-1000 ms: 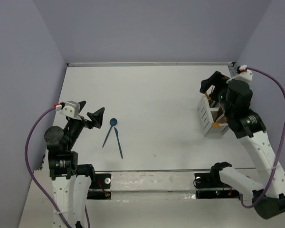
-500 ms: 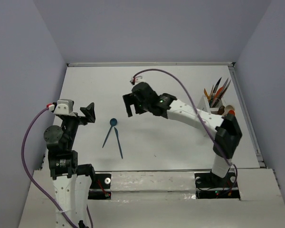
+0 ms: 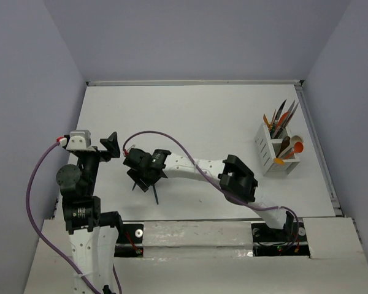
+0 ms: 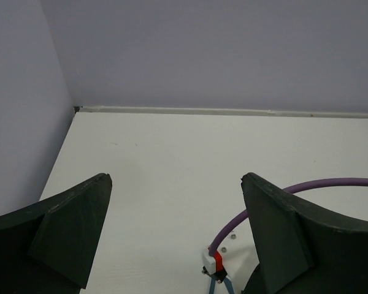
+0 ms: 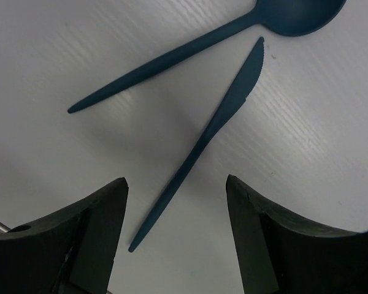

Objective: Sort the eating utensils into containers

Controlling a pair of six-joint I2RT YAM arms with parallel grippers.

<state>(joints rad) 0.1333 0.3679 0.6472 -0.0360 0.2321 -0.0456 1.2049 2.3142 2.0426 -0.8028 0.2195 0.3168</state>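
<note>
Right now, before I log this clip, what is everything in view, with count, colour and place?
spoon: one, dark blue, lying flat on the table's near-left part
knife: one, dark blue, flat beside the spoon, not touching it
caddy: one, white with slotted sides, at the table's right side
standing utensils: several, exact count unclear; orange, red, grey and beige among them, upright in the caddy
table: one, white, between lilac walls
cables: two, purple, one along each arm
left tool: one, black, open, holding nothing, raised at the left edge
right tool: one, black, open, low over the knife with its handle between the fingers
</note>
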